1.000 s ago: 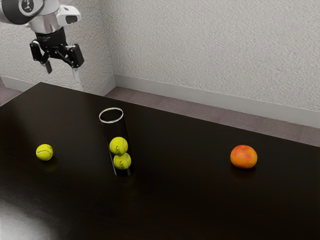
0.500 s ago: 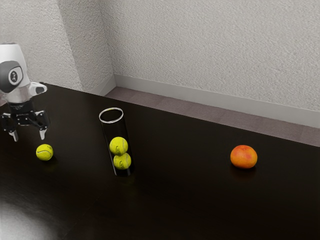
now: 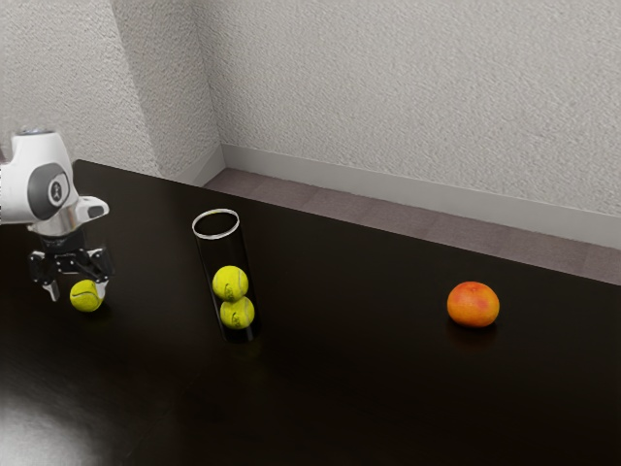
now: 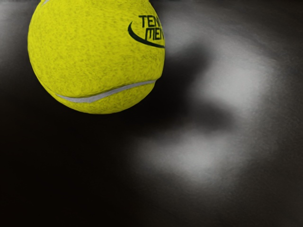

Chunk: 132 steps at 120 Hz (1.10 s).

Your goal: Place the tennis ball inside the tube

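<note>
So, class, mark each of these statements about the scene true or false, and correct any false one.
1. Two yellow tennis balls are stacked in the clear cylindrical tube. True.
2. The round orange fruit is inside the tube. False: the fruit rests on the dark table.
3. A loose yellow tennis ball lies outside the tube. True.
4. The black two-finger gripper is shut on the fruit. False: the gripper is open around the loose ball.

Tube rim (image 3: pixel 215 238) was whitish; balls inside (image 3: pixel 231 283) were yellow. Loose ball (image 3: pixel 85 298) near tube: yellow, grey seam (image 4: pixel 104 95), black print (image 4: pixel 154 34). Fruit (image 3: pixel 473 305) well apart from tube was orange-red.
</note>
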Motion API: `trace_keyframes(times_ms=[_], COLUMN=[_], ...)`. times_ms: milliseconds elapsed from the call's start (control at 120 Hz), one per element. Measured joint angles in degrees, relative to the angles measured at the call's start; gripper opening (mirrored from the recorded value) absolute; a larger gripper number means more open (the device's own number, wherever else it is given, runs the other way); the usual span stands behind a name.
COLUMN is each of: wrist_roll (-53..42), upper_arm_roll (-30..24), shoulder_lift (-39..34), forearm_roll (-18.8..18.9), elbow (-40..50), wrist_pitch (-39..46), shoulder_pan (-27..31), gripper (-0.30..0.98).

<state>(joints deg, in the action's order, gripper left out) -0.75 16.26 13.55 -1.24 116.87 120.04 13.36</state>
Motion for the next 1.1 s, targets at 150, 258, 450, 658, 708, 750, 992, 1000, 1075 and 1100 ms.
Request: trace_keyframes(times_ms=[150,258,450,658,708,750,992,1000,1075,1100], wrist_roll=[-3.27,-5.72,-9.68,-13.21,-13.96,-14.57,-17.60,-17.69,-18.47,-18.72], upper_arm_roll=[0.00,0.00,-0.01,0.00,-0.01,0.00,0.00,0.00,0.00,0.00], shoulder_lift=[4.24,7.43,10.71,12.40,12.84,13.26,15.10,15.15,15.49,15.70], forearm_roll=[-2.20,-4.15,-6.83,-8.15,-8.47,-8.70,-10.59,-10.65,-11.01,-11.14], elbow=[-3.29,-5.76,-8.18,-10.00,-10.48,-10.92,-11.36,-11.36,-11.53,-11.80], wrist_pitch=[2.22,3.05,3.77,4.06,4.09,4.09,4.10,4.11,4.12,4.12], shoulder_pan=[1.10,1.88,2.70,3.46,3.75,4.06,4.38,4.39,4.46,4.46], gripper=[0.69,0.69,0.69,0.69,0.69,0.69,0.69,0.69,0.69,0.69])
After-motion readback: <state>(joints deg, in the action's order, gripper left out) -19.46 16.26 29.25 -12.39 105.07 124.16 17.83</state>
